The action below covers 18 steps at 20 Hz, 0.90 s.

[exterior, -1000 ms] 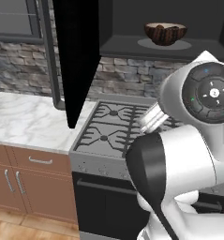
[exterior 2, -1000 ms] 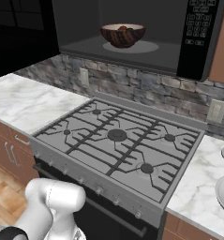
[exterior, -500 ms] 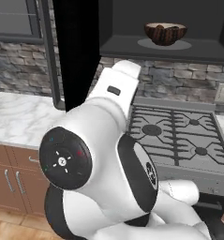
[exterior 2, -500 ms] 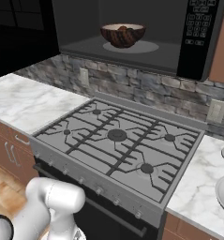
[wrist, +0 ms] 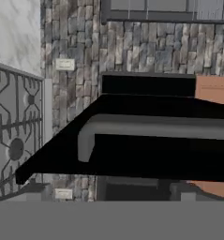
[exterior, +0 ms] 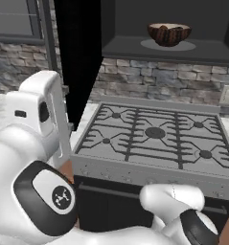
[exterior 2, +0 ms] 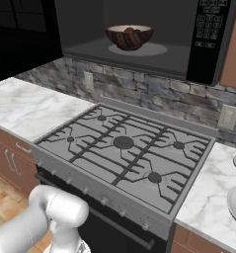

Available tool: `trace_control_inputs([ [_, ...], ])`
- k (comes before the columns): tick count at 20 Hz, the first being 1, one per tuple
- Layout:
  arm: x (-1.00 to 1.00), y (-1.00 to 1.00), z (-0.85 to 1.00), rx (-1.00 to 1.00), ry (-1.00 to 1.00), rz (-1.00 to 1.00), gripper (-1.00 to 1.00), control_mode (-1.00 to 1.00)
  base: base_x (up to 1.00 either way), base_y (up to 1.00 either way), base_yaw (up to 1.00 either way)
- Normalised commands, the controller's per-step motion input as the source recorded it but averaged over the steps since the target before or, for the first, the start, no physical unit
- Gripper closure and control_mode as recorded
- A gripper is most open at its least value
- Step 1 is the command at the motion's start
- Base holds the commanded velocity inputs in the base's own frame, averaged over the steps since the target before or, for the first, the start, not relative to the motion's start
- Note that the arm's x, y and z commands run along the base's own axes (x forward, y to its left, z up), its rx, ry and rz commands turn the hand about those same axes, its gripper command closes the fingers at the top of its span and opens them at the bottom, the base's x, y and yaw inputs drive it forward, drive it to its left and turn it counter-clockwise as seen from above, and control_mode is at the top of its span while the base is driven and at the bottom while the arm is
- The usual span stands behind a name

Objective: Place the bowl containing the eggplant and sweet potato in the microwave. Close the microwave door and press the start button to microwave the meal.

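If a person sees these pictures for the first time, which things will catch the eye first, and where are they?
The dark-brown bowl stands out on the round turntable inside the open black microwave, above the gas stove. The tall black microwave door hangs swung open at the left of the cavity, and the hand view looks at its grey handle. The robot's white arm looms large at the lower left of the left base view.

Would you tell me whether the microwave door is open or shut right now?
Open. The microwave door stands swung out to the left over the counter, leaving the cavity exposed with the bowl resting on the turntable inside.
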Motion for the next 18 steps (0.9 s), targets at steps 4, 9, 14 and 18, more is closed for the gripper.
trace_control_inputs([
  [4,0.20,0.96,0.00,-0.27,0.00,0.00,-1.00,-1.00,0.00,0.00,0.00],
  [9,0.45,0.51,0.00,-0.14,0.00,-0.05,-1.00,-1.00,0.00,0.00,0.00],
  [14,0.63,0.07,0.00,-0.04,0.01,-0.11,-1.00,-1.00,0.00,0.00,0.00],
  [18,0.74,-0.19,0.00,-0.01,0.08,-0.15,-1.00,-1.00,0.00,0.00,0.00],
])
